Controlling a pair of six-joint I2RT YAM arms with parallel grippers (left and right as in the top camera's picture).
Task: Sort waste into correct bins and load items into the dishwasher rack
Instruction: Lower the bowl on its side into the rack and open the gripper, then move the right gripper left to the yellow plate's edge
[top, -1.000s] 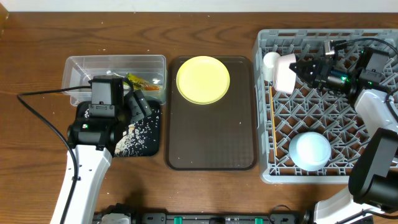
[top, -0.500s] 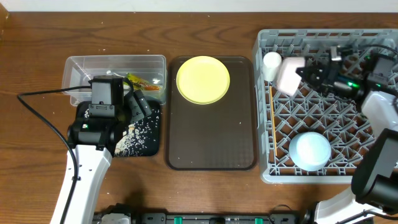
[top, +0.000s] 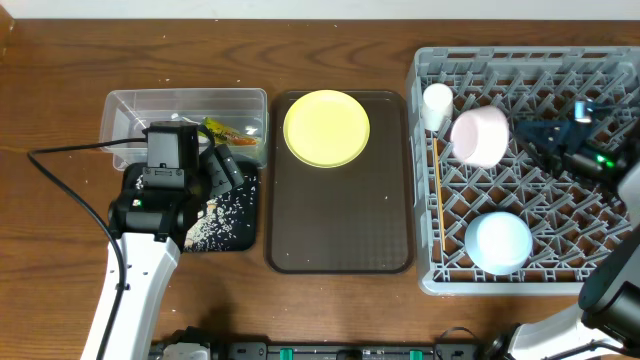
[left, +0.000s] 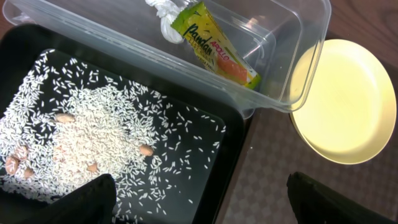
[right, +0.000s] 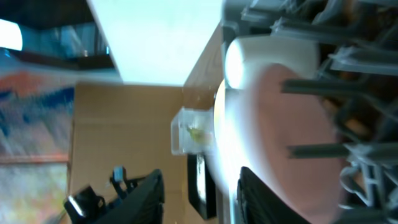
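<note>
The white-pink cup (top: 480, 137) lies tilted on the pegs of the grey dishwasher rack (top: 600, 70). My right gripper (top: 530, 132) stands open just right of it. In the right wrist view the cup (right: 280, 112) is right of centre, its rim between the parted fingers (right: 205, 199). A light blue bowl (top: 499, 243) and the chopsticks (top: 439, 200) are in the rack. The yellow plate (top: 326, 128) rests on the brown tray (top: 340, 230). My left gripper (top: 222, 172) hangs open (left: 205, 208) over the black tray (top: 240, 235) of rice (left: 81, 137). The wrapper (left: 214, 43) and paper wad (left: 165, 15) lie in the clear tub (top: 130, 110).
A small white cylinder (top: 436, 104) stands in the rack's far left corner, beside the cup. The left arm's cable (top: 70, 150) trails over the table to the left. A few brown bits lie among the rice (left: 146, 149).
The right gripper has opened and drawn back to the right. The cup has shifted right and now rests on the rack pegs. The left arm has not moved.
</note>
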